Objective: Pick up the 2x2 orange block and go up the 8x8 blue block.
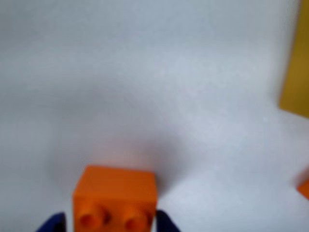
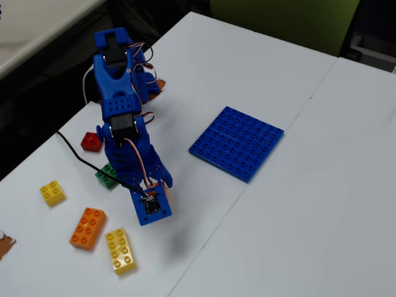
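In the wrist view the 2x2 orange block sits at the bottom edge between my two blue fingertips, studs facing the camera. My gripper is still open around it. In the fixed view the gripper hangs over the white table, with only a sliver of the orange block showing beside the wrist camera. A soft shadow lies on the table below and to the right of it. The 8x8 blue block lies flat to the upper right of the gripper, well apart from it, and is out of the wrist view.
To the left of the arm in the fixed view lie a red brick, a green brick, a small yellow brick, a long orange brick and a long yellow brick. A yellow brick shows at the wrist view's right edge.
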Action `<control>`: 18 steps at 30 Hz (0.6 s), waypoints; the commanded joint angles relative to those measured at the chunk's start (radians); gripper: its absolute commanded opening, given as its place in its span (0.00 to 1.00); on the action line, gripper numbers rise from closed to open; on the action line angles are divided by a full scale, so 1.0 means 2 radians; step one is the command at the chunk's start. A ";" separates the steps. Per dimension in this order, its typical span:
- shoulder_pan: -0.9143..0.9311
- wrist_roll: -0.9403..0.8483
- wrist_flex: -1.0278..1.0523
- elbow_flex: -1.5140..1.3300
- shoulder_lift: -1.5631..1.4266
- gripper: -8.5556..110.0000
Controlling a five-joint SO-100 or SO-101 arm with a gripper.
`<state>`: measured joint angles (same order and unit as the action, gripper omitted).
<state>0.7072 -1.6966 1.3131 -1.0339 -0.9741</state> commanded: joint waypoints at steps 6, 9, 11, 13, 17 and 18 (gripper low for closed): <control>0.002 0.003 -0.007 0.002 -0.004 0.24; 0.002 0.005 -0.008 0.002 -0.003 0.14; 0.000 0.008 -0.009 0.002 -0.002 0.09; -0.001 0.012 -0.012 0.002 -0.002 0.07; -0.002 0.021 -0.020 0.002 -0.004 0.07; -0.003 0.021 -0.022 0.002 -0.005 0.07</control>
<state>0.7072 -1.6628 1.2885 -1.0339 -0.9741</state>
